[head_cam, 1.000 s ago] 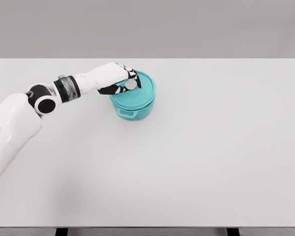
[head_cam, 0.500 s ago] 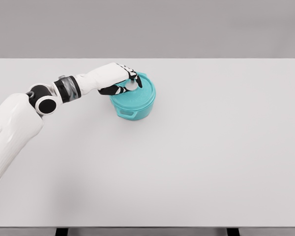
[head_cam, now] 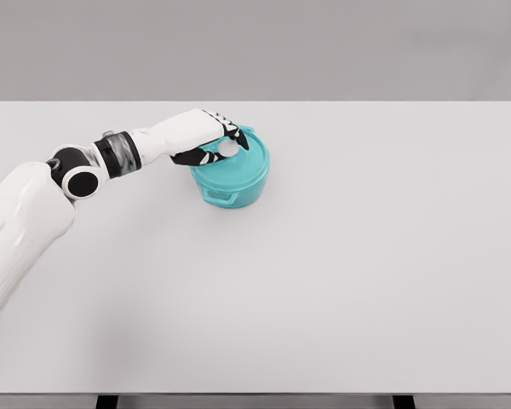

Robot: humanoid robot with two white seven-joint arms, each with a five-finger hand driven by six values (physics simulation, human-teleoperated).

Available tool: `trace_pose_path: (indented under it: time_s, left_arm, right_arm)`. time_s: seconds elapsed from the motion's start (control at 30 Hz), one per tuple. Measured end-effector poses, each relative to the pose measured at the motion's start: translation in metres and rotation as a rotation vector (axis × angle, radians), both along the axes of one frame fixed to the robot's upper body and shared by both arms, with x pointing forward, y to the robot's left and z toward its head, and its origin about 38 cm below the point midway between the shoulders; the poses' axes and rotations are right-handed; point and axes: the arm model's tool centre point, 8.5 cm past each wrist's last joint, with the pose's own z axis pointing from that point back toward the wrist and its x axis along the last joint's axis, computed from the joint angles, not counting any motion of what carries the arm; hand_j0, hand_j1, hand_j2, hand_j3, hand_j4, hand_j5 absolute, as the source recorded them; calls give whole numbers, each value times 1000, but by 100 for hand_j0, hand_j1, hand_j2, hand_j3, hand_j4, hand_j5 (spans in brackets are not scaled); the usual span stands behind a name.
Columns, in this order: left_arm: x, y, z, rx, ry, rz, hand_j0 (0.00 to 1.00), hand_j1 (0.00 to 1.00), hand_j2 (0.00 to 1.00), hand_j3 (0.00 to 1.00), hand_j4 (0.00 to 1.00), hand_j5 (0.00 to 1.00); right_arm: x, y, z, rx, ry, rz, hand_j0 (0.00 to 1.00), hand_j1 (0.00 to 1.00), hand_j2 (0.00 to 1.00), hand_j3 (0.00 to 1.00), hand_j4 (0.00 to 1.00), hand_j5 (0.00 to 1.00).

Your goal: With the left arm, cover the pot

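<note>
A teal pot [head_cam: 232, 189] stands on the white table [head_cam: 366, 256], left of the middle and toward the back. Its teal lid [head_cam: 249, 166] lies flat on the pot's rim. A small grey knob [head_cam: 229, 148] sits on top of the lid. My left hand [head_cam: 226, 143] reaches in from the left and rests over the lid's left part. Its black-tipped fingers [head_cam: 238, 135] curl around the knob. The hand hides the lid's left edge. A pot handle [head_cam: 219, 198] shows at the front.
The table's far edge [head_cam: 255, 102] runs just behind the pot. My left forearm [head_cam: 119, 153] lies low over the table to the pot's left.
The left hand has shifted very slightly to the right on the knob and its fingertips reach a bit further over the lid. The pot has stayed in place, and the lid has come down slightly onto its rim.
</note>
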Motion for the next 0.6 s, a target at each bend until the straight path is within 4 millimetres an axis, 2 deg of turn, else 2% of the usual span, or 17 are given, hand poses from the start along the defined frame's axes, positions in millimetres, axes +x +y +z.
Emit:
trace_pose_path:
  time_s: [0.6]
  left_arm:
    - [0,2,1,0,-1,4,66,66,66,66,66,66]
  right_arm:
    - [0,0,0,0,-1,0,100,100,100,100,100,100]
